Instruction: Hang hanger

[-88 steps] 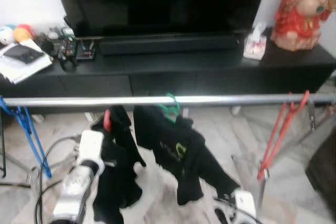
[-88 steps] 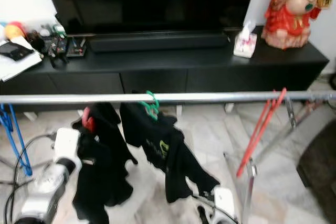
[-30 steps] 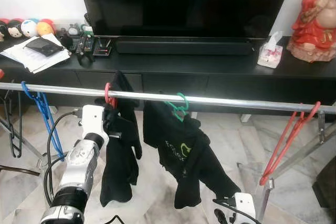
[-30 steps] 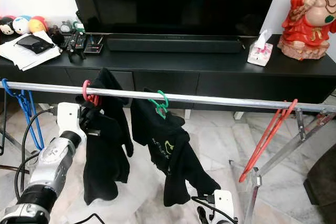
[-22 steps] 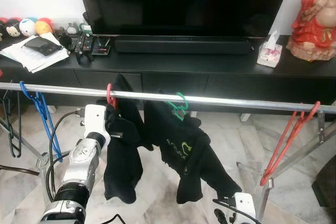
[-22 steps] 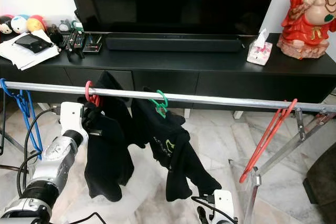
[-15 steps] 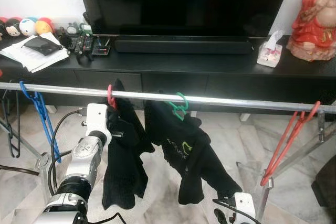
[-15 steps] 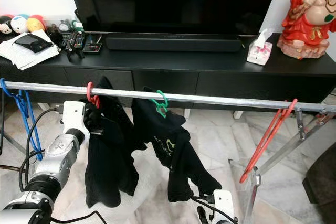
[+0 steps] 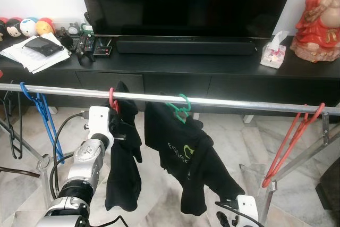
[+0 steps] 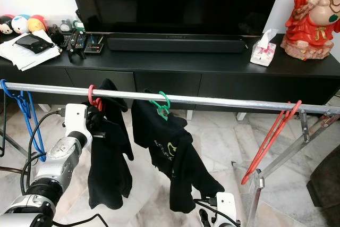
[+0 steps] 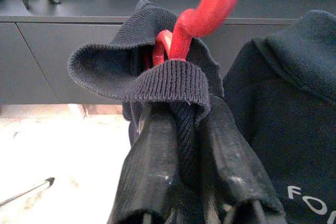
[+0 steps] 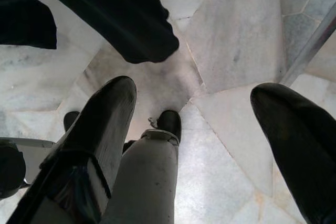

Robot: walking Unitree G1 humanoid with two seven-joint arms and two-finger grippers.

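Hanging on the long silver rail (image 9: 223, 101) is a red hanger (image 9: 112, 99) with a black top (image 9: 123, 163) on it. Its hook is over the rail, near the robot's left end. The left gripper (image 11: 181, 145) is up just under the rail, and its two black fingers (image 11: 149, 166) are squeezed tight on the collar of the black top, right below the red hook. Next to it on the rail is a green hanger (image 9: 180, 107) with a black hoodie (image 9: 186, 158), close beside the black top. A blue hanger (image 9: 40, 112) hangs further out on the robot's left, and another red hanger (image 9: 295, 142) hangs empty far over on the right. The right gripper (image 12: 197, 145) hangs down low over the pale stone floor (image 12: 231, 51), and its fingers are spread wide apart with nothing between them. Behind the rail stands a low black cabinet (image 9: 212, 73) with a big dark TV (image 9: 186, 1) on top
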